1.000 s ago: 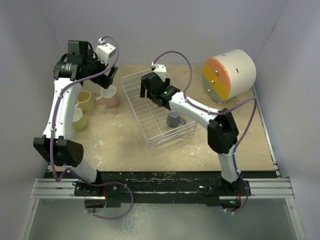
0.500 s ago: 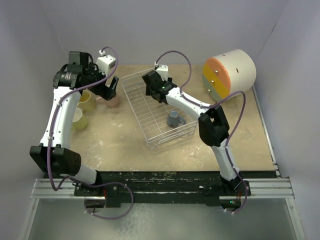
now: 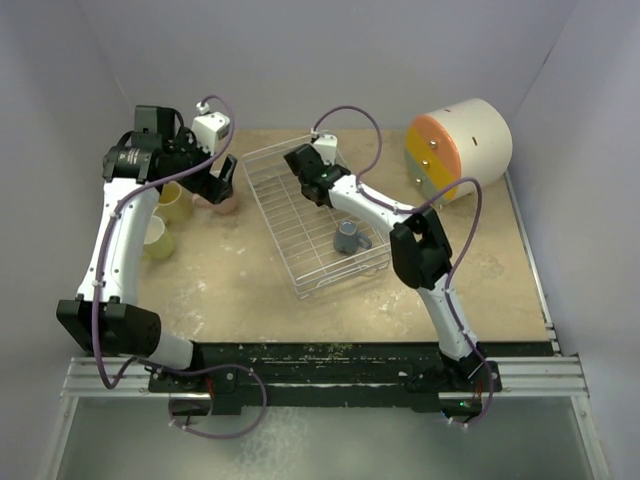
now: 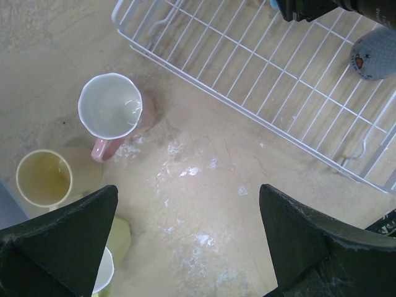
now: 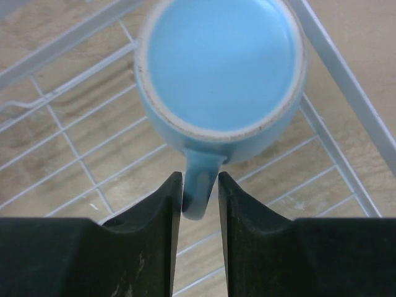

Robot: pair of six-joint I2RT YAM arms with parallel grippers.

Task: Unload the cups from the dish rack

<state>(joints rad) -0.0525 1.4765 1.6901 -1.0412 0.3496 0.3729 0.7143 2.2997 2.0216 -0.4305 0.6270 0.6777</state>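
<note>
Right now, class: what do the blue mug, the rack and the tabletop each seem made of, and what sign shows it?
The mug: likely glazed ceramic; smooth blue surface, paler speckled ring at its edge. The rack: metal wire, white-coated or plated; thin straight rods in a grid. The tabletop: perhaps wood or board; matt tan, scuffed with white patches.

Your top view sits high above and behind the arm bases, looking down and forward across the whole tabletop from a distance. Your left wrist view hangs well above the tabletop, facing down past the left hand. It catches one side of the dish rack and the grey-blue cup, both also in the top view. Your right wrist view is very close, facing straight down past the right hand into the rack at the light blue cup.
</note>
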